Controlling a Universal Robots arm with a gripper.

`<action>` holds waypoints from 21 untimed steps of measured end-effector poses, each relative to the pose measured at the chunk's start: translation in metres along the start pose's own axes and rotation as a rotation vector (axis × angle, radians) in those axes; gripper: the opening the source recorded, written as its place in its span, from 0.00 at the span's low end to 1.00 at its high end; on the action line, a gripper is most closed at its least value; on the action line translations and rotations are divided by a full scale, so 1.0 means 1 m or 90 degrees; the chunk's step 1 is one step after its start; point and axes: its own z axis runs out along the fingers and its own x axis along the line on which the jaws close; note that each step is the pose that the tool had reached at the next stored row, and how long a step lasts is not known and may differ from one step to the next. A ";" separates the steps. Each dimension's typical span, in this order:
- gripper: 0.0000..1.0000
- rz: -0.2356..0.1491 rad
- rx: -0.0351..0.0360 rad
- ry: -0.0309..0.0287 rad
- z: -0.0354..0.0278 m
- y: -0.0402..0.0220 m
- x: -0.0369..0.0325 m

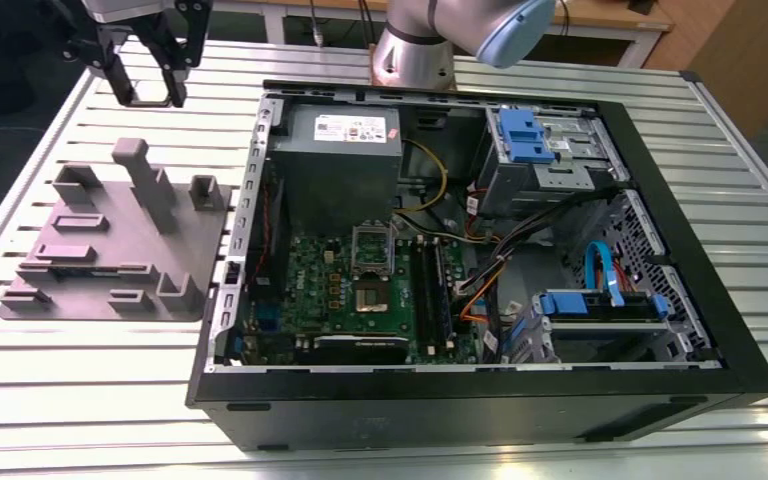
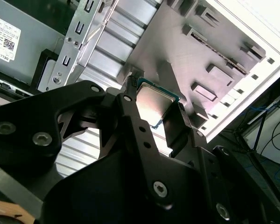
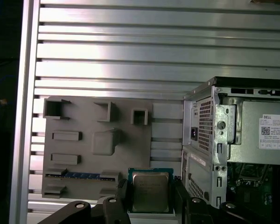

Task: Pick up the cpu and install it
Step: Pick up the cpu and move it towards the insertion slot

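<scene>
Slatted alu counter [image 1: 77,380] carries an open PC case [image 1: 464,405] lying on its side, w/ a grey parts tray [image 1: 117,240] just beside it on the exterior view's left.

Exterior view: the jaws hang high over the counter's far part, beyond the tray and well apart from the motherboard [image 1: 344,290]. The socket [image 1: 373,268] near the board's middle looks bare, so nothing is installed yet.

Second wrist view: the jaws are closed to a narrow gap on the cpu [image 2: 155,105], one black finger [image 2: 132,126] on each opposite edge. Tray and counter slats lie behind it, so the chip is clear of its nest.

First wrist view: the cpu [image 3: 150,191] has its silvery top toward the cam and sits square in the jaws, w/ the tray beyond and the case corner beside.

The edge-only grip prob. keeps contact off the underside and holds the chip flat & squared for the socket. Stage, as I judge it: picked up, in the air, not yet over the board.
</scene>
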 end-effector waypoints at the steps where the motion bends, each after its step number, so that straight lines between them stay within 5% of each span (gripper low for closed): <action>1: 0.47 0.000 0.0000 0.0000 0.0000 0.0000 -0.0003; 21: 0.47 0.000 0.0000 0.0000 -0.0001 -0.0001 -0.0054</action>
